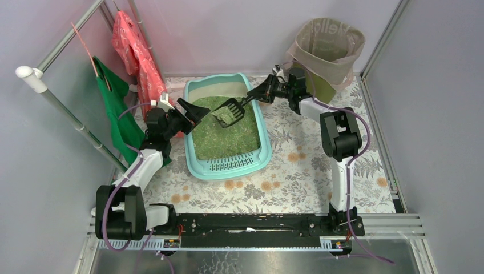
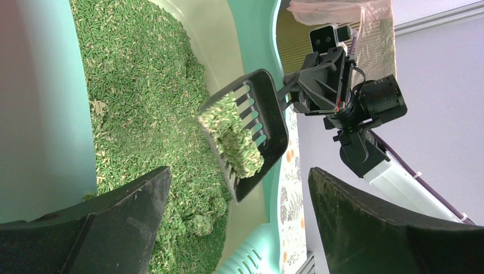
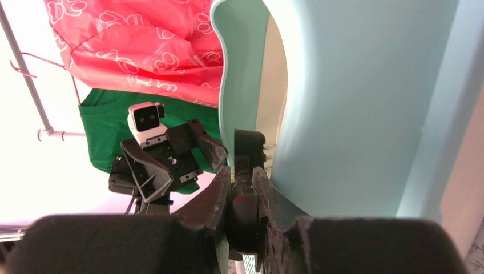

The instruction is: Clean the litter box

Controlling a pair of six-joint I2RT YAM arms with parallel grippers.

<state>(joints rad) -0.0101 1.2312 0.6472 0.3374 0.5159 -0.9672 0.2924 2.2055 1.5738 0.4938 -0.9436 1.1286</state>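
The pale turquoise litter box (image 1: 261, 161) sits mid-table with green granules (image 1: 222, 134) inside and a slotted step at its near end. My right gripper (image 1: 263, 91) is shut on the handle of a black slotted scoop (image 1: 229, 112), held just above the granules with a clump of litter in it. In the left wrist view the scoop (image 2: 268, 123) carries pale green clumps (image 2: 234, 137). In the right wrist view the fingers (image 3: 217, 197) clamp the black handle (image 3: 244, 205) beside the box wall (image 3: 354, 108). My left gripper (image 1: 194, 111) is open and empty over the box's left rim.
A round olive bin (image 1: 326, 54) lined with a beige bag stands at the back right. Red and green cloths (image 1: 122, 85) hang on a rack at the left. More clumps lie in the granules (image 2: 191, 220) below the left gripper. Walls close in on both sides.
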